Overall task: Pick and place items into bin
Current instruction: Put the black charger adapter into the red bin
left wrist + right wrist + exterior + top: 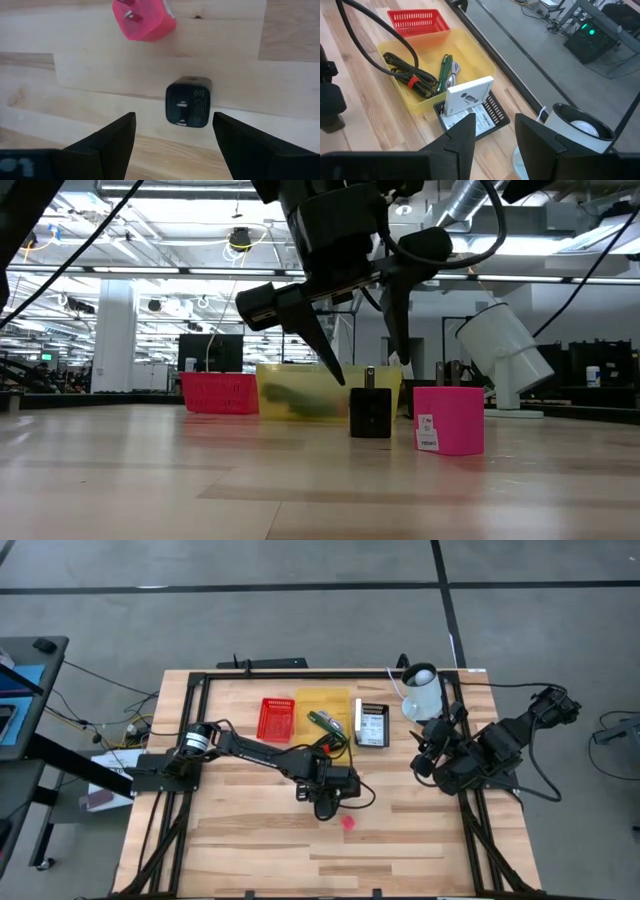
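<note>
The wooden table [250,840] is carrying a yellow bin [470,50] at about twelve o'clock, already holding a black-and-red cable [410,77] and a bundled green cable [445,67]. Beside the bin, at its nine o'clock, a red basket [276,718] is sitting. The left gripper [172,132] is hovering near centre, fingers spread wide around a small black charger block [189,101]. A pink plug cube [142,19] is lying just beyond, at five o'clock from the gripper. The right gripper [492,132] is waiting at three o'clock, apparently holding nothing, fingers partly apart.
</note>
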Robot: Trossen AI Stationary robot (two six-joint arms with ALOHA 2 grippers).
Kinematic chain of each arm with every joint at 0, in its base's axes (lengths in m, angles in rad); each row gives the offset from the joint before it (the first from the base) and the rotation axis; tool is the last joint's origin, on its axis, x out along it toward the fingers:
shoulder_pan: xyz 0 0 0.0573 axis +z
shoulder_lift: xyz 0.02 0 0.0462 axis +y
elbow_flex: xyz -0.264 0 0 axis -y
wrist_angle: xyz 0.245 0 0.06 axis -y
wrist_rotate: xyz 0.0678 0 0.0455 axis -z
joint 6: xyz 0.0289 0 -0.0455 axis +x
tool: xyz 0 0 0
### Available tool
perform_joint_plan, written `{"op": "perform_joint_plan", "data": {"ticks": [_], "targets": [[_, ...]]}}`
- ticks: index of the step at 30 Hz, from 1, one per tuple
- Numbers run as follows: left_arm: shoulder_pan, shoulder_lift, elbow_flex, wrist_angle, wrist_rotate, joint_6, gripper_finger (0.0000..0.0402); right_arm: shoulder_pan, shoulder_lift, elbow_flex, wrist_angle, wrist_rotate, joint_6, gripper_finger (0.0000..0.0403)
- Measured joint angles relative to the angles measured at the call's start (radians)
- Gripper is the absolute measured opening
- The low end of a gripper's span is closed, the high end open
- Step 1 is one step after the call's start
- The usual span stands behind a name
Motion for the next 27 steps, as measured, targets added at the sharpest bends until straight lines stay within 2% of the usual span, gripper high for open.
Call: {"op": "perform_joint_plan", "data": {"ticks": [27], "targets": [[-0.019, 0.0, 0.0, -0.007, 0.007, 0.0, 0.0257, 0.0, -0.001, 0.0, 0.007, -0.019, 0.007, 0.0131]]}}
